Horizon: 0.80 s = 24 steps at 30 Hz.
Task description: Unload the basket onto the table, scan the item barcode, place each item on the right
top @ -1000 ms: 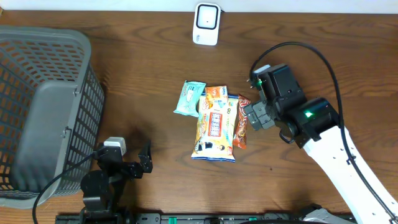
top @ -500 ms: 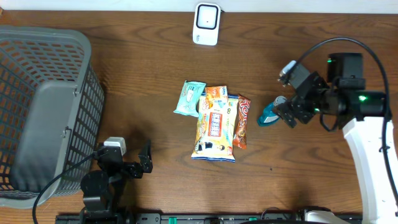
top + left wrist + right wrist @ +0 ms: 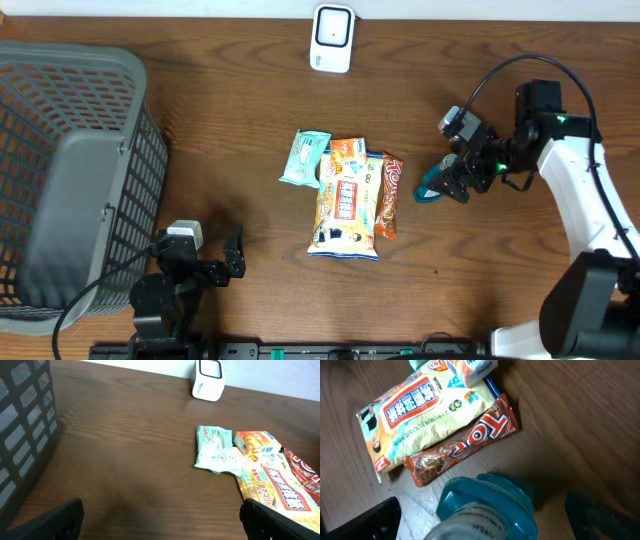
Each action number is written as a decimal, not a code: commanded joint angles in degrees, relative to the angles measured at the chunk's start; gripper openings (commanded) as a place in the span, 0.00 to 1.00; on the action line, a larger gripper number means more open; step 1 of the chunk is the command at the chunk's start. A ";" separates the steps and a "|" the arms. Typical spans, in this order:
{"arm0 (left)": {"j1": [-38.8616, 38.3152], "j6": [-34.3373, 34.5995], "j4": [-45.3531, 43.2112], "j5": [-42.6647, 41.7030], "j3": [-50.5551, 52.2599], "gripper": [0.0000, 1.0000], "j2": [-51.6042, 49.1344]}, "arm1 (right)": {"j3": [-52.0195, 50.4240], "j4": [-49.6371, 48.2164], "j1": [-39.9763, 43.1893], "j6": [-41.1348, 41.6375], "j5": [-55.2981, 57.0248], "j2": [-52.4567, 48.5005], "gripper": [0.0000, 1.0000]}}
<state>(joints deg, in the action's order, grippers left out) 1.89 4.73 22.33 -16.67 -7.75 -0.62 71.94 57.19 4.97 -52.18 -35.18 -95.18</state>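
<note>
A white-capped teal container [image 3: 430,188] lies on the table just right of the snack pile. In the right wrist view the container [image 3: 487,505] fills the space between my fingers, with a gap on each side. My right gripper [image 3: 442,185] is open around it, and my right gripper [image 3: 482,522] shows one dark finger [image 3: 362,520] on each side. The white scanner [image 3: 331,38] stands at the table's far edge, and the scanner [image 3: 209,380] also shows in the left wrist view. My left gripper [image 3: 232,262] is open near the front edge, and my left gripper [image 3: 162,525] has nothing in it.
A grey basket [image 3: 70,180] fills the left side. In the middle lie a mint packet [image 3: 304,158], a yellow snack bag [image 3: 345,205] under a small orange box [image 3: 348,150], and a red-brown chocolate bar [image 3: 389,197]. A black cable [image 3: 500,75] arcs over the right arm.
My right arm has swung from over the snack pile to the right, uncovering the white-capped container. The left arm and the snacks have not moved.
</note>
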 commanded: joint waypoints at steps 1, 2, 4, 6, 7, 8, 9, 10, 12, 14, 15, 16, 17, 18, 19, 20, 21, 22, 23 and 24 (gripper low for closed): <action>0.35 0.50 1.11 -0.70 0.87 1.00 0.28 | 0.48 0.07 0.04 -1.25 -1.68 -1.49 0.93; 0.35 0.50 1.11 -0.70 0.87 1.00 0.28 | 0.48 0.13 -0.02 -1.25 -1.62 -1.60 0.92; 0.35 0.50 1.11 -0.70 0.87 1.00 0.28 | 0.46 0.37 -0.20 -1.25 -1.55 -2.08 0.86; 0.35 0.50 1.11 -0.70 0.87 1.00 0.28 | 0.46 -0.37 -0.20 -1.20 -1.53 -2.62 0.80; 0.35 0.50 1.11 -0.70 0.87 1.00 0.28 | 0.46 -0.46 -0.20 -1.20 -1.53 -2.71 0.76; 0.35 0.50 1.11 -0.70 0.87 1.00 0.28 | 0.46 -0.72 -0.20 -1.18 -1.60 -2.99 0.71; 0.35 0.50 1.11 -0.70 0.87 1.00 0.28 | 0.46 -0.87 -0.20 -1.11 -1.60 -3.15 0.65; 0.35 0.50 1.11 -0.70 0.87 1.00 0.28 | 0.46 -0.98 -0.20 -0.96 -1.60 -3.19 0.63; 0.35 0.50 1.11 -0.70 0.87 1.00 0.28 | 0.44 -1.53 -0.20 0.17 -1.51 -3.21 0.55; 0.35 0.50 1.11 -0.70 0.87 1.00 0.28 | 0.44 -2.40 -0.20 2.49 -1.38 -3.21 0.50; 0.35 0.50 1.11 -0.70 0.87 1.00 0.28 | 0.44 -2.62 -0.20 3.02 -1.38 -3.21 0.46; 0.35 0.50 1.11 -0.70 0.87 1.00 0.28 | 0.44 -2.73 -0.20 3.39 -1.36 -3.21 0.44; 0.35 0.50 1.11 -0.70 0.87 1.00 0.28 | 0.44 -2.99 -0.20 4.17 -1.38 -3.21 0.42; 0.35 0.50 1.11 -0.70 0.87 1.00 0.28 | 0.44 -3.45 -0.20 5.81 -1.38 -3.21 0.42; 0.35 0.52 1.11 -0.70 0.87 1.00 0.28 | 0.44 -4.35 -0.20 8.96 -1.36 -3.21 0.44; 0.35 0.50 1.11 -0.70 0.87 1.00 0.28 | 0.44 -4.61 -0.20 10.10 -1.38 -3.21 0.45; 0.35 0.50 1.11 -0.70 0.87 1.00 0.28 | 0.44 -4.81 -0.20 11.47 -1.38 -3.21 0.50; 0.35 0.50 1.11 -0.70 0.87 1.00 0.28 | 0.44 -4.74 -0.20 11.47 -1.38 -3.19 0.56; 0.35 0.50 1.11 -0.70 0.87 1.00 0.28 | 0.44 -4.74 -0.20 11.47 -1.40 -3.21 0.63; 0.35 0.50 1.11 -0.70 0.87 1.00 0.28 | 0.42 -4.74 -0.44 11.47 -1.40 -3.21 0.73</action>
<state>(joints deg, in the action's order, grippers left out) 1.89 4.73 22.33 -16.64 -7.75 -0.62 71.94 52.56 4.91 -43.35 -35.59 -97.62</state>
